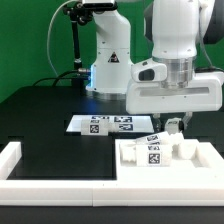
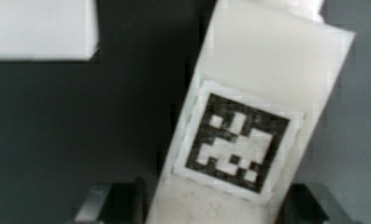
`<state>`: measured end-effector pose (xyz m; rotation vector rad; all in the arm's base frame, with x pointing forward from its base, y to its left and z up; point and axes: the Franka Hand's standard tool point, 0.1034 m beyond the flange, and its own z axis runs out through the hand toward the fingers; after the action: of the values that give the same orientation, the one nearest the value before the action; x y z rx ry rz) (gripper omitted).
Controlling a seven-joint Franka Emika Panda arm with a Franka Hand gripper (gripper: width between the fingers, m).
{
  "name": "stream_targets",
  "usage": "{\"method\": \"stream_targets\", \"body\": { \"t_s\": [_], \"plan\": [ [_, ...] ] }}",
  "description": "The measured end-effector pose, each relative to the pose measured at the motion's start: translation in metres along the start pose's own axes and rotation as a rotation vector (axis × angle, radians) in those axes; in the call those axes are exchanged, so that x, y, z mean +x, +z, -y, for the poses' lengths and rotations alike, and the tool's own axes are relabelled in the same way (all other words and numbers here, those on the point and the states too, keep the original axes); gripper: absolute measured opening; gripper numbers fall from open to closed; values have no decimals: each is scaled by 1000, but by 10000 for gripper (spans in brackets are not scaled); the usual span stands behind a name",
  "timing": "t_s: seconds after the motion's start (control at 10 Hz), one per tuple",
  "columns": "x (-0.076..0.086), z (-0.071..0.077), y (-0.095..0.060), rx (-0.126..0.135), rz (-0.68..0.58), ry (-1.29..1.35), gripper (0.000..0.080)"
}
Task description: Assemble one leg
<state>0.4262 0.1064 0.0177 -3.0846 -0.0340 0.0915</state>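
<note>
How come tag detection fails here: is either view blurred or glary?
Wrist view: the leg looks soft, its tag smeared, no glare. Exterior view: sharper, but the tags on the marker board are tiny, and a blue-white glow blooms on the arm base.

No words, brands or numbers can be read anywhere. The only signs are a warning triangle on the arm and black-and-white square patterns, none forming a legible character. One such tag (image 2: 235, 142) stands on the flat face of the leg (image 2: 262, 70), close and blurred in the wrist view. Several sit in a row on the marker board (image 1: 108, 124), mid-worktop (image 1: 50, 130). More stand on the block (image 1: 190, 158) by the worktop's near edge.
</note>
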Motion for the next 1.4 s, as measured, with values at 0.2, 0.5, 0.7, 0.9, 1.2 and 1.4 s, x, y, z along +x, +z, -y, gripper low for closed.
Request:
{"method": "stream_targets", "body": {
  "t_s": [0.2,0.5,0.7,0.9,1.2,1.4],
  "plan": [
    [-1,4,1,1,3,-8,328],
    [-1,4,1,1,3,-7,328],
    [-6,2,2,-11,3,-117,328],
    [-7,4,3,-35,-18,-228,328],
    [-12,10,6,-40,-17,-198,322],
    [-12,9,6,-40,-17,-197,521]
  ]
}}
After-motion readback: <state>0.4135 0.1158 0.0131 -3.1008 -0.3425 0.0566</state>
